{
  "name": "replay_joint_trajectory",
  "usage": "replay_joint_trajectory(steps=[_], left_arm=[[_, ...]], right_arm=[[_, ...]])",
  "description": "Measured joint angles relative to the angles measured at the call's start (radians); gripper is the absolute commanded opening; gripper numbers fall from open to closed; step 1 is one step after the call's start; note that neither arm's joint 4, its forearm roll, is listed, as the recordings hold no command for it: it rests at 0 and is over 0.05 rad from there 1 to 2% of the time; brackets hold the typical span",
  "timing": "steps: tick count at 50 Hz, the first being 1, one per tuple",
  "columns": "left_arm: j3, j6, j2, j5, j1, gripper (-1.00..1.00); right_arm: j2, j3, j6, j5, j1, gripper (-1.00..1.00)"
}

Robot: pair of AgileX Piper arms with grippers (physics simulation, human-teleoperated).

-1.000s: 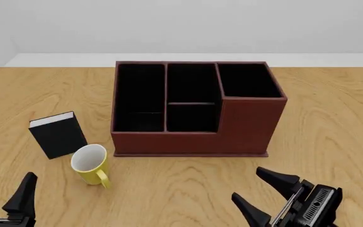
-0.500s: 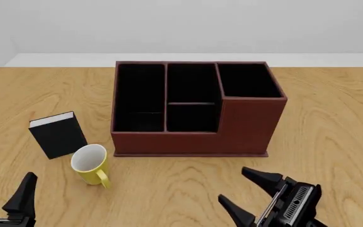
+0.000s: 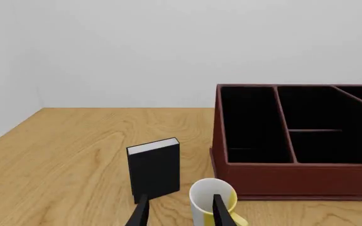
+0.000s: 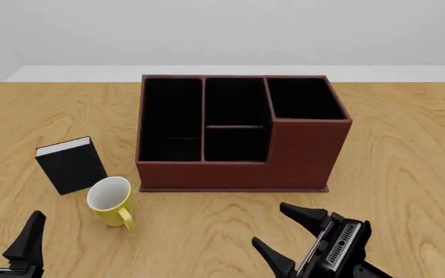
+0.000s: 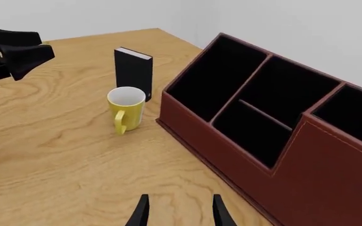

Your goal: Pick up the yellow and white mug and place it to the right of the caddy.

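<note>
The yellow and white mug (image 4: 112, 201) stands upright on the table in front of the caddy's left corner, its handle towards me. It also shows as the mug (image 3: 200, 197) and the mug (image 5: 127, 108). The reddish-brown caddy (image 4: 284, 156) sits mid-table with its taller section on the right. My left gripper (image 4: 7, 226) is open at the near left edge, a little left of and nearer than the mug. To the mug's right, my right gripper (image 4: 270, 225) is open and empty, in front of the caddy. In the right wrist view the left gripper (image 5: 45, 44) is also visible.
A small black book (image 4: 72, 165) with white pages stands upright just left of and behind the mug, close to the caddy's left wall. The wooden table (image 4: 408, 174) extends to the right of the caddy. A white wall lies beyond the far edge.
My right gripper has moved left and slightly forward along the near side of the caddy, still open. The left gripper, mug, book and caddy have not moved.
</note>
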Motion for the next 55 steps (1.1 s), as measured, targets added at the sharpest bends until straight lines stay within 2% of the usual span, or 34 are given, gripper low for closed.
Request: replay_joint_trajectory(steps=[28,55], left_arm=[[0.0,0.0,0.0,0.0,0.0,1.0],[0.0,0.0,0.0,0.0,0.0,1.0]], right_arm=[[0.23,-0.081,-0.001,-0.117,0.059,1.0],[0.367,-0.168,0.004,-0.15,0.104,1.0]])
